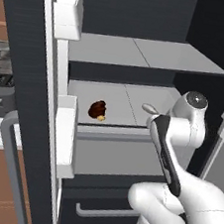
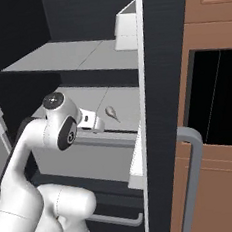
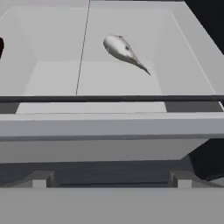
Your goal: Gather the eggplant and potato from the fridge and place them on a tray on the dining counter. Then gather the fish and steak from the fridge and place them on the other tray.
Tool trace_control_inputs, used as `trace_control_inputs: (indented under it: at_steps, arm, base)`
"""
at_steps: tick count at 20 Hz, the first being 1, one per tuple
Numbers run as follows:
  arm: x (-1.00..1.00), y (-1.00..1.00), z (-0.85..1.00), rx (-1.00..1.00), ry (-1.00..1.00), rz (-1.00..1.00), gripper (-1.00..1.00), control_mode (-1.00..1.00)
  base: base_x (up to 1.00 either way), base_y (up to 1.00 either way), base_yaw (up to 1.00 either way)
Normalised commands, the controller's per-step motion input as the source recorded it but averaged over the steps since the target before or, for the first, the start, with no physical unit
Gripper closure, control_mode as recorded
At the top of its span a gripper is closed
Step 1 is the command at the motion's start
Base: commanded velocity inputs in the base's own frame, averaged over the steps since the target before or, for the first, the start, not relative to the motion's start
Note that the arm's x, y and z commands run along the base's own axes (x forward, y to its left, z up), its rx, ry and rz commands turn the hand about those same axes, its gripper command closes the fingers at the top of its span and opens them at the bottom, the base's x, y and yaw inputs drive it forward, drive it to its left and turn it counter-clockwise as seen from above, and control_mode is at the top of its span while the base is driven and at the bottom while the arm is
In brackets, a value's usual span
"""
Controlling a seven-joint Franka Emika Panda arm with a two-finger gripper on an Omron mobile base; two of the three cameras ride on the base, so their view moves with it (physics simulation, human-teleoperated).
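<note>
Arm: the white arm is rising from the base and bending forward toward the open fridge (image 1: 121,20), its round wrist joint hanging level with the front lip of the lower shelf (image 1: 114,107).

Pincer: the gripper (image 2: 99,123) is reaching just over the shelf's front edge in the right base view — its fingers are too small there to make out, but the fingertips are showing at the bottom of the hand view, wide apart; going by the record, the jaws are standing at their widest, with nothing between them.

Fish: the fish (image 3: 123,51), small and silvery-grey, is lying flat on the right half of the lower shelf, its rounded head pointing away from the camera and its thin tail trailing toward the near right in the hand view. It is sitting ahead of the pincer and apart from it, deeper on the shelf, with bare shelf floor lying between the two.

Steak: a dark red-brown piece, seemingly the steak (image 1: 97,110), is resting on the left half of the same shelf, well apart from the fish and just beside the left door's white bin (image 1: 66,128).

Fridge: both doors are standing open — the upper shelf (image 2: 77,55) is lying bare, and a drawer's silver bar handle (image 1: 105,213) is showing below the shelves.
</note>
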Motion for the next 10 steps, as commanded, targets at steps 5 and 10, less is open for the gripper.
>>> trace_control_inputs:
  at_steps: [5,10]
  arm:
    - [0.6,-0.44,-0.1,-0.01,0.06,0.03,-1.0,-1.0]
    - [0.72,-0.45,-0.19,0.0,0.07,0.0,-1.0,-1.0]
  base:
    - [0.0,0.0,0.0]
    - [0.0,0.0,0.0]
